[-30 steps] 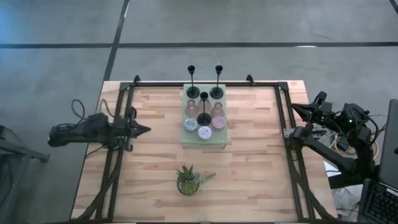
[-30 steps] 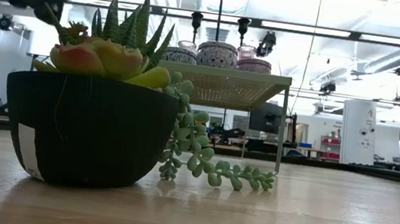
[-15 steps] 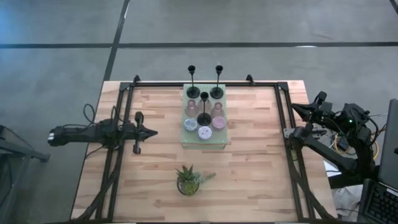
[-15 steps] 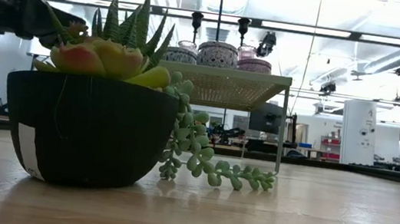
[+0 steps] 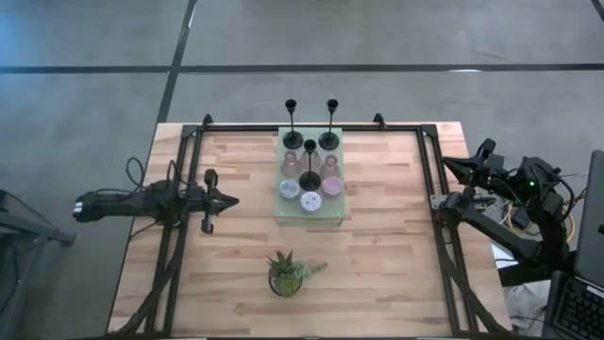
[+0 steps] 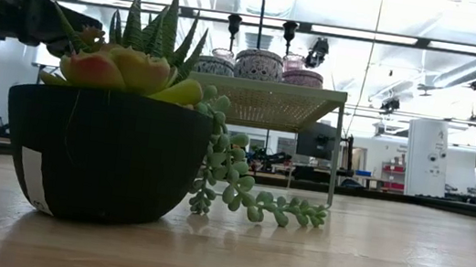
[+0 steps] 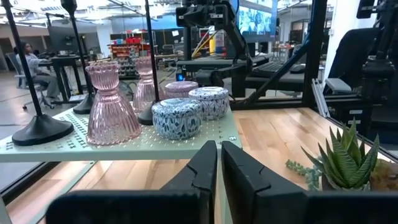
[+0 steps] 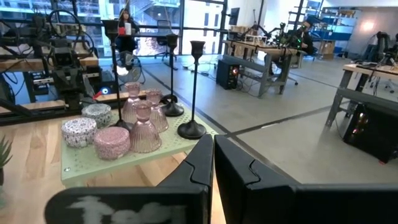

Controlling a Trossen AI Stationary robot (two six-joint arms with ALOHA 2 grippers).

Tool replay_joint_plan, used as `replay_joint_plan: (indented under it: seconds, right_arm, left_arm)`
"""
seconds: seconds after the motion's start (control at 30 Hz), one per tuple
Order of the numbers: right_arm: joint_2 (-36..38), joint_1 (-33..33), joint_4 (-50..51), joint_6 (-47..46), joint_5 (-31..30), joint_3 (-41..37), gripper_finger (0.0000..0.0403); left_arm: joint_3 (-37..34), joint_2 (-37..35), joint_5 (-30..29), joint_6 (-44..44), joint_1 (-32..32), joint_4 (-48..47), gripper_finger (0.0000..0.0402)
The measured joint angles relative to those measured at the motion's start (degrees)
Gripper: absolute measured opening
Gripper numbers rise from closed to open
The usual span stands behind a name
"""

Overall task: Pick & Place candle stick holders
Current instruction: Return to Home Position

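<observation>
Three tall black candle stick holders stand on their disc bases (image 5: 291,139) (image 5: 329,139) (image 5: 310,179) on a pale green perforated shelf (image 5: 310,215) at the table's far middle. Three pink ribbed glass holders (image 7: 112,112) and three squat round patterned tins (image 7: 177,117) stand on it too. My left gripper (image 5: 233,199) is shut and empty, level above the table, left of the shelf and pointing at it; it also shows in the left wrist view (image 7: 219,155). My right gripper (image 8: 211,152) is shut and empty, by the table's right edge (image 5: 451,168).
A small green plant in a dark pot (image 5: 286,272) stands near the table's front middle and fills the low view's left (image 6: 108,144). The shelf stands on thin legs (image 6: 335,151). A black frame (image 5: 425,170) runs along the table's sides. People sit in the room behind.
My left gripper has moved a little toward the table's right edge, nearer the green shelf, and its wrist has turned about its own axis. It has kept still in the last half second.
</observation>
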State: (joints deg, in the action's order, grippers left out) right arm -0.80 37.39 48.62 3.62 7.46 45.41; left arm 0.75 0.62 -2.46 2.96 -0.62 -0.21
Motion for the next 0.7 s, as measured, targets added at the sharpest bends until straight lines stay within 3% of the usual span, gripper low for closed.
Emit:
replay_joint_plan:
  seconds: [0.7]
  right_arm:
    - [0.0, -1.6, -3.3, -0.9, -0.1, -0.2, 0.0008]
  left_arm:
    - [0.0, 0.2, -0.1, 0.0, 0.0, 0.3, 0.0032]
